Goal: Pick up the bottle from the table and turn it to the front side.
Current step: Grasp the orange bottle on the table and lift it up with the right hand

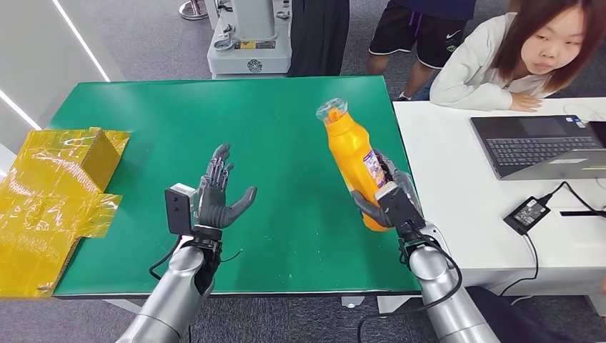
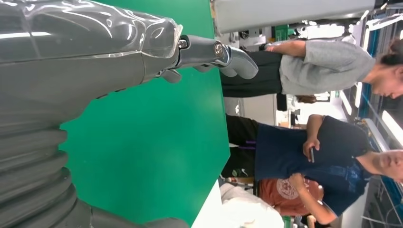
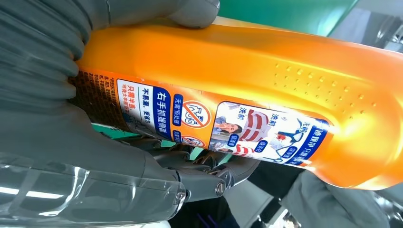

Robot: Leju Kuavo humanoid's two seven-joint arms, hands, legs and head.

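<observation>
An orange bottle (image 1: 352,158) with a clear cap is lifted above the right part of the green table (image 1: 286,114), cap tilted away from me. My right hand (image 1: 386,194) grips its lower half. In the right wrist view the bottle (image 3: 266,80) shows its printed label, with the thumb (image 3: 190,12) on one side and the dark fingers (image 3: 204,171) wrapped round the other. My left hand (image 1: 218,193) hovers over the table's near left part with fingers spread and nothing in it. The left wrist view shows that hand (image 2: 95,52) over the green surface.
Crumpled yellow film and a yellow box (image 1: 61,179) lie at the table's left edge. A white table (image 1: 464,186) adjoins on the right with a laptop (image 1: 539,146) and a power adapter (image 1: 527,214). A person (image 1: 514,53) leans on it; others stand behind.
</observation>
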